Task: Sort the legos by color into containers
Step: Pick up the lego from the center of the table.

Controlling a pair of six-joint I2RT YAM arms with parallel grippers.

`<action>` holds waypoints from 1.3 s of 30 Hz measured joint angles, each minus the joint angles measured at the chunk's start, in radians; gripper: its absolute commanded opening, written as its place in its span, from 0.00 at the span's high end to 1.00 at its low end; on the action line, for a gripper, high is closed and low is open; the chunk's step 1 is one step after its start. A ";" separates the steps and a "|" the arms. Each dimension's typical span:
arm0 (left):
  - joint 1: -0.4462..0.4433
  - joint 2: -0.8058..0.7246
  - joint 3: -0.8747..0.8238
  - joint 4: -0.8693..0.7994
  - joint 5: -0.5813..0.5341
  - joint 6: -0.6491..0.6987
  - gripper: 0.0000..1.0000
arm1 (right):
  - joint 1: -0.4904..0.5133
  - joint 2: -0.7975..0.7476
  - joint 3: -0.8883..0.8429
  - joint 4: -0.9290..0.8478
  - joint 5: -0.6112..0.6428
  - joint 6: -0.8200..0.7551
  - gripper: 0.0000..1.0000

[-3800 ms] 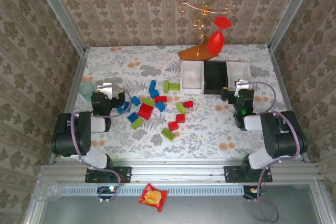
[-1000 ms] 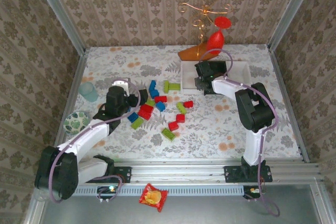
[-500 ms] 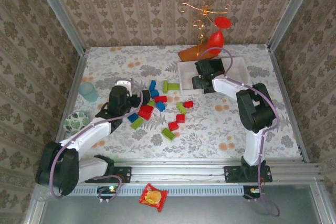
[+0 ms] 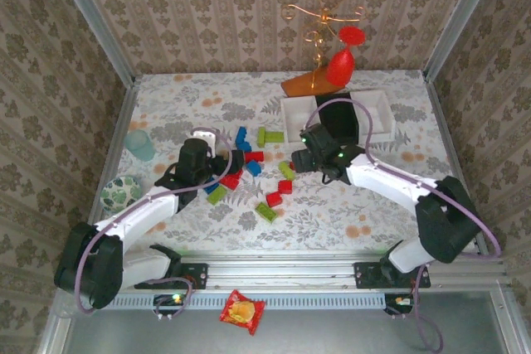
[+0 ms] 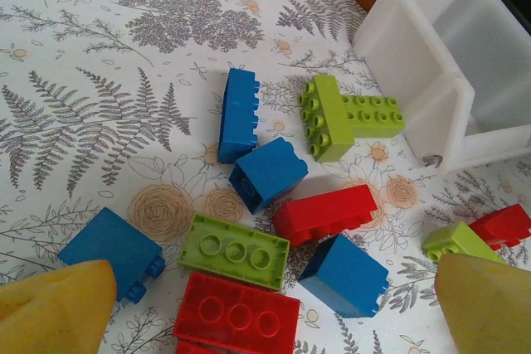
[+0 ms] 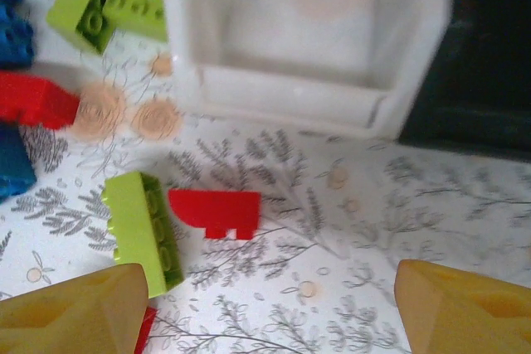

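Top view, legos: red, blue and lime legos (image 4: 249, 167) lay scattered mid-bench (image 4: 348, 221), and the three containers (image 4: 300, 115) stood in a row behind them.
Top view, arms: the left arm (image 4: 145, 209) reached over the pile's left side, the right arm (image 4: 386, 180) over its right edge.
Left wrist, fingers: the left fingers (image 5: 54, 312) were spread wide, released, with nothing between them.
Left wrist, target: a blue brick (image 5: 344, 275) lay just ahead inside the gap. The long red brick (image 5: 323, 213) beyond it had its long axis across the view.
Left wrist, destination: the white container (image 5: 448, 80) sat further ahead, to the right.
Right wrist, fingers: the right fingers (image 6: 70, 312) stood apart, released, grasping nothing.
Right wrist, target: the short red brick (image 6: 214, 209) lay ahead, left of the gap's centre, long axis side to side. A lime brick (image 6: 145, 230) lay just beside it.
Right wrist, judgement: this arm looked nearer that pair; the pads probably needed to shift left.
Right wrist, destination: the black container (image 6: 473, 80) lay ahead-right.
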 measured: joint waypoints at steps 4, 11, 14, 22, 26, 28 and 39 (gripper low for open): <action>-0.003 0.005 0.000 -0.001 -0.001 0.000 0.00 | 0.002 0.109 0.029 0.002 -0.043 -0.001 0.21; -0.027 -0.002 0.000 -0.001 -0.006 0.000 0.00 | 0.001 0.235 0.112 0.003 -0.068 -0.013 0.23; -0.032 -0.014 0.000 -0.006 -0.014 0.000 0.00 | -0.005 0.262 0.128 0.002 -0.069 -0.014 0.24; -0.033 -0.026 0.000 -0.015 -0.032 0.000 0.00 | -0.027 0.289 0.142 0.006 -0.074 -0.021 0.26; -0.034 -0.026 0.000 -0.015 -0.033 0.000 0.00 | -0.028 0.301 0.148 0.010 -0.080 -0.019 0.27; -0.034 -0.025 0.000 -0.015 -0.035 0.000 0.00 | -0.028 0.303 0.148 0.017 -0.084 -0.014 0.29; -0.034 -0.020 0.000 -0.014 -0.038 0.000 0.00 | -0.074 0.355 0.158 0.048 -0.134 0.037 0.38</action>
